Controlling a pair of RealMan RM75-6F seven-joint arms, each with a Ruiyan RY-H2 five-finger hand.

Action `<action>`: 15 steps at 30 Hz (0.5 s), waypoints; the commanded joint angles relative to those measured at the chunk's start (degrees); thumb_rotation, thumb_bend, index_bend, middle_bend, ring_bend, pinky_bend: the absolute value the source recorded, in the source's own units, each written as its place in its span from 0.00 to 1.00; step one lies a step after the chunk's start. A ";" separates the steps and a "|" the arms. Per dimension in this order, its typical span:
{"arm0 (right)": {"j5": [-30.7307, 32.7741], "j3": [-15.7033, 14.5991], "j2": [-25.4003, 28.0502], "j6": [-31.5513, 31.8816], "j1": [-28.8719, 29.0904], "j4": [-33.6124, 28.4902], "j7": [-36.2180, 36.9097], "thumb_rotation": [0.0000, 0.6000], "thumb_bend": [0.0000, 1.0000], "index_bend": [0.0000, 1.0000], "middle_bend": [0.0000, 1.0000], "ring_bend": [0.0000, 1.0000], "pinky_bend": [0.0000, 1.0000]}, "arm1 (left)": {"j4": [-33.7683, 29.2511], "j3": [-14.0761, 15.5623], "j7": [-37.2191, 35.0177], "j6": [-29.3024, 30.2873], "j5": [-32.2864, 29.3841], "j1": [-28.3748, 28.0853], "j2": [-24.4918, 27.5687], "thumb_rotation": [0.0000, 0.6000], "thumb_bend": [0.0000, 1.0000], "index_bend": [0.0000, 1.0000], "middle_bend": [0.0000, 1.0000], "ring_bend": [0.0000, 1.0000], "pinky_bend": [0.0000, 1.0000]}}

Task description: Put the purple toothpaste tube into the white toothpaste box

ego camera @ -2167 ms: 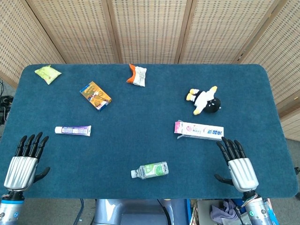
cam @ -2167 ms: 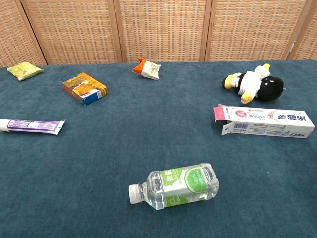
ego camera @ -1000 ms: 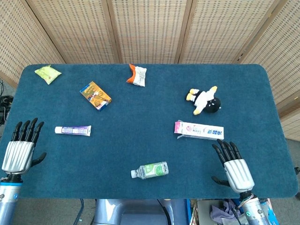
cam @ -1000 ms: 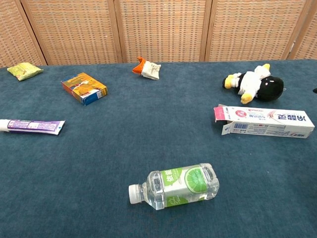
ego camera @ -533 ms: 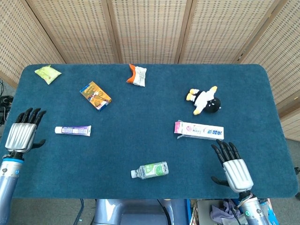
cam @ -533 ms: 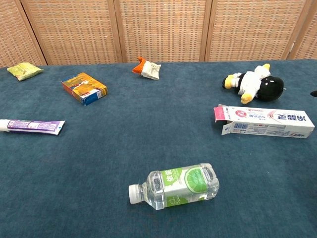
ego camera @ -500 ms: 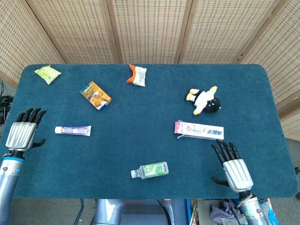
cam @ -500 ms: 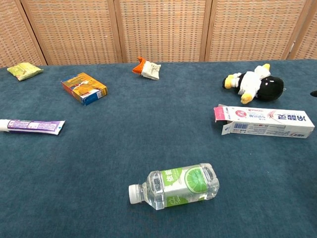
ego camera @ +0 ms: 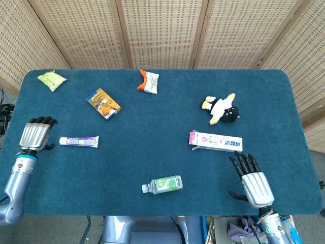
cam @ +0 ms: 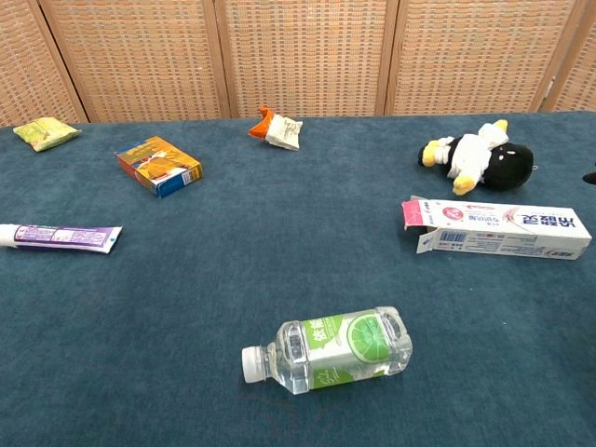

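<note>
The purple toothpaste tube (ego camera: pixel 78 141) (cam: pixel 58 237) lies flat on the blue table (ego camera: pixel 152 152), cap end to the left. My left hand (ego camera: pixel 35 134) hovers just left of the cap with nothing in it, fingers pointing away and not touching the tube. On the right side lies the white toothpaste box (ego camera: pixel 216 142) (cam: pixel 498 228), its pink flap open at the left end. My right hand (ego camera: pixel 252 181) is empty with its fingers spread, just in front of the box's right end. Only a fingertip of my right hand shows in the chest view.
A clear water bottle with a green label (ego camera: pixel 162 184) (cam: pixel 326 350) lies at front centre. A penguin plush (ego camera: pixel 221 109) sits behind the box. An orange snack box (ego camera: pixel 103 103), an orange-white packet (ego camera: pixel 148 81) and a green packet (ego camera: pixel 52 80) lie further back.
My left hand has moved forward and inward from the front-left table edge to just beside the tube's cap. The right hand shifted slightly, then stayed put. No object has moved.
</note>
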 commanded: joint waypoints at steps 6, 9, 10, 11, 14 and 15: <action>0.31 0.13 -0.03 -0.04 0.04 0.14 0.14 1.00 0.04 0.00 0.00 0.00 0.00 | 3.63 0.90 3.21 -2.75 -5.10 -2.91 -3.66 1.00 0.22 0.33 0.29 0.24 0.27; 0.47 0.17 -0.01 -0.09 0.04 0.18 0.23 1.00 0.04 0.00 0.00 0.00 0.00 | 5.38 1.51 4.46 -3.35 -6.54 -3.76 -5.14 1.00 0.22 0.33 0.29 0.25 0.27; 0.52 0.20 -0.02 -0.13 0.07 0.23 0.27 1.00 0.04 0.00 0.00 0.00 0.00 | 5.97 1.69 4.79 -3.47 -7.01 -4.02 -5.61 1.00 0.22 0.34 0.30 0.25 0.27; 0.52 0.19 -0.01 -0.12 0.07 0.21 0.30 1.00 0.04 0.00 0.00 0.00 0.00 | 6.50 1.85 5.07 -3.61 -7.45 -4.25 -6.02 1.00 0.22 0.34 0.30 0.25 0.27; 0.52 0.18 -0.01 -0.13 0.08 0.22 0.28 1.00 0.04 0.00 0.00 0.00 0.00 | 7.83 2.31 5.64 -4.11 -8.55 -4.84 -7.05 1.00 0.22 0.34 0.30 0.25 0.27; 0.54 0.18 -0.01 -0.14 0.09 0.23 0.29 1.00 0.04 0.00 0.00 0.00 0.00 | 8.34 2.49 5.86 -4.24 -8.81 -5.07 -7.45 1.00 0.22 0.34 0.30 0.25 0.27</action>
